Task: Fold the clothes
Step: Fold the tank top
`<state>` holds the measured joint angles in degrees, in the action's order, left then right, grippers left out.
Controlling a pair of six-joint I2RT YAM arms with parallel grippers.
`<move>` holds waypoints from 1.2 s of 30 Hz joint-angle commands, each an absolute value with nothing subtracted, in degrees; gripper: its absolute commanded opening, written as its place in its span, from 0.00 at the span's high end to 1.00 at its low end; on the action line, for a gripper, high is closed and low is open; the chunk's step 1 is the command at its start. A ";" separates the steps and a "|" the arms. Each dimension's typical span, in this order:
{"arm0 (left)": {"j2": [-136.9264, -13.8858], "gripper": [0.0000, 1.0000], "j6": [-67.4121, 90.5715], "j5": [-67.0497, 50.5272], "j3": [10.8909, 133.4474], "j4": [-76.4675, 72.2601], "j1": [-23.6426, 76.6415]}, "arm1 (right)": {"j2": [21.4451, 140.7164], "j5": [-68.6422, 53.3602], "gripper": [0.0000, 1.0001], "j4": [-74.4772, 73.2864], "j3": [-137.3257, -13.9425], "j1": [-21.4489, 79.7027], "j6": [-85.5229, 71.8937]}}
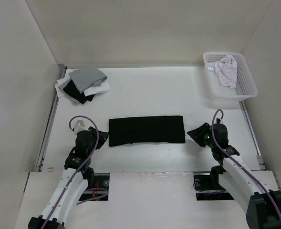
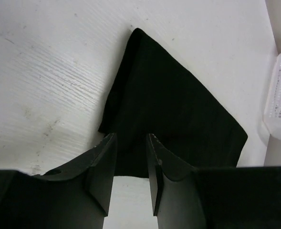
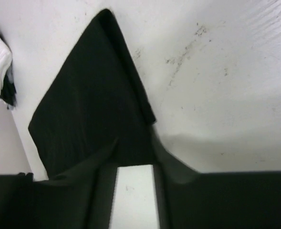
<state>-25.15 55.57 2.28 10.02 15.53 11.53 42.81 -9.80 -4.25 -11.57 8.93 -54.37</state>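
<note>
The black top (image 1: 146,130) lies flat on the table (image 1: 145,93), folded into one long rectangular strip between the two pincers. The left pincer (image 2: 130,143) sits low at the strip's left short end. Its fingers (image 2: 104,164) stand moderately apart with nothing clamped. In the left wrist view the near corner of the fabric lies under the gap at the fingertips, bare table shows in the gap behind that corner, and the rest of the strip runs away ahead of the pincer. The right pincer (image 3: 134,143) sits low at the opposite short end, facing the left one. Its fingers are blurred in the right wrist view but are clearly parted, with bare table showing in the gap. The fabric edge lies at the fingertips and is not gripped. A white basket (image 1: 247,90) holding a pale cloth (image 1: 226,70) stands well beyond the right pincer, on its outer side. A pile of grey-and-white garments (image 1: 85,83) lies well beyond the left pincer, toward the far left corner.
</note>
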 commanded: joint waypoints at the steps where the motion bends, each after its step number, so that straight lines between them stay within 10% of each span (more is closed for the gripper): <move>1: -25.93 0.70 55.64 1.76 12.21 11.96 10.50 | 43.14 -5.73 0.55 -2.11 -14.49 8.13 -52.48; 14: -37.00 0.72 56.25 -0.61 11.87 -1.93 12.09 | 76.10 -10.81 0.52 12.12 -24.87 11.82 -49.65; 18: -37.62 0.73 56.25 -2.11 12.74 -3.78 11.47 | 79.89 -10.72 0.88 15.46 -25.58 12.70 -52.55; 28: -41.39 0.73 57.65 -1.06 14.59 -8.78 18.84 | 49.68 3.24 1.00 -7.17 -26.61 11.91 -47.74; 36: -44.65 0.72 59.41 1.05 15.64 -13.88 26.58 | 50.70 11.50 0.99 -22.05 -41.99 23.48 -42.98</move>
<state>-44.53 58.35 -0.16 12.53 -8.21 24.88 48.29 6.09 -15.00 -36.32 18.48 -45.84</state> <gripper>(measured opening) 0.276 0.010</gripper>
